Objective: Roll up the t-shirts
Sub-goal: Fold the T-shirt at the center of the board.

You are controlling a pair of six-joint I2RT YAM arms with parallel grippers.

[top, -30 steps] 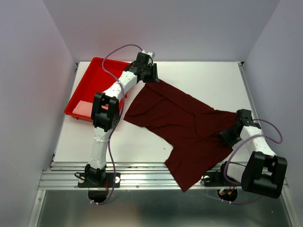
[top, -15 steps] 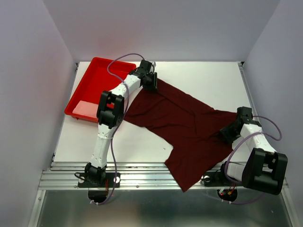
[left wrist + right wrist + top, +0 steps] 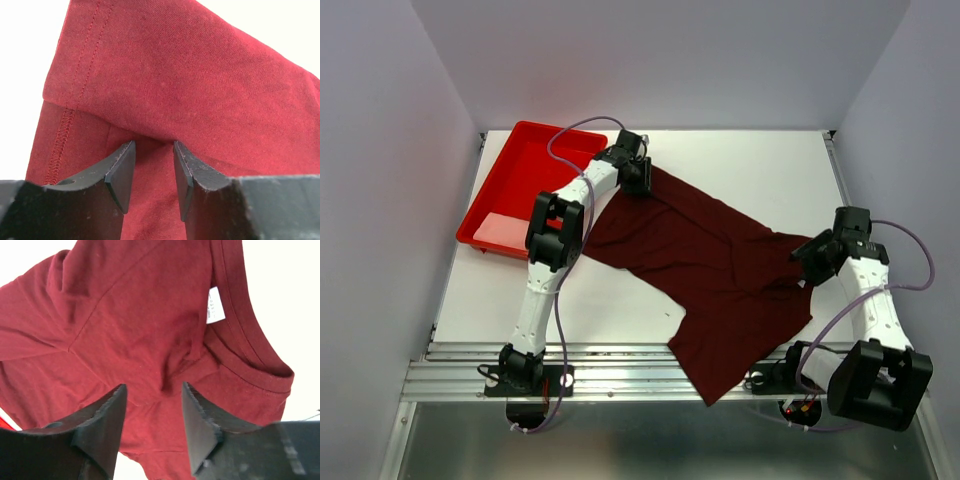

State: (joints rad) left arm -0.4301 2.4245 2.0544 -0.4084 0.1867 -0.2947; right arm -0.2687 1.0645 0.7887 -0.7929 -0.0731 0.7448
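Right gripper [image 3: 153,386] is spread above the collar [image 3: 250,355] (whether the left gripper [image 3: 153,144] holds the far corner cannot be told), and the shirt [image 3: 710,265], sprawled askew across the table [image 3: 760,170], should be squared flat before rolling.

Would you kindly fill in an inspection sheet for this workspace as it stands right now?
Surface: white table, no stains seen.
Job's things: maroon t-shirt spread out crumpled and unrolled, one end hanging over the metal rail at the near edge.
Clutter: red tray at the far left corner, beside the shirt.
Grippers: left gripper has its jaws apart at a fold by a stitched hem; right gripper has its jaws apart above the collar, holding nothing.
Cables: purple cables loop off both arms, no snag seen.
Surroundings: plain pale walls on three sides.
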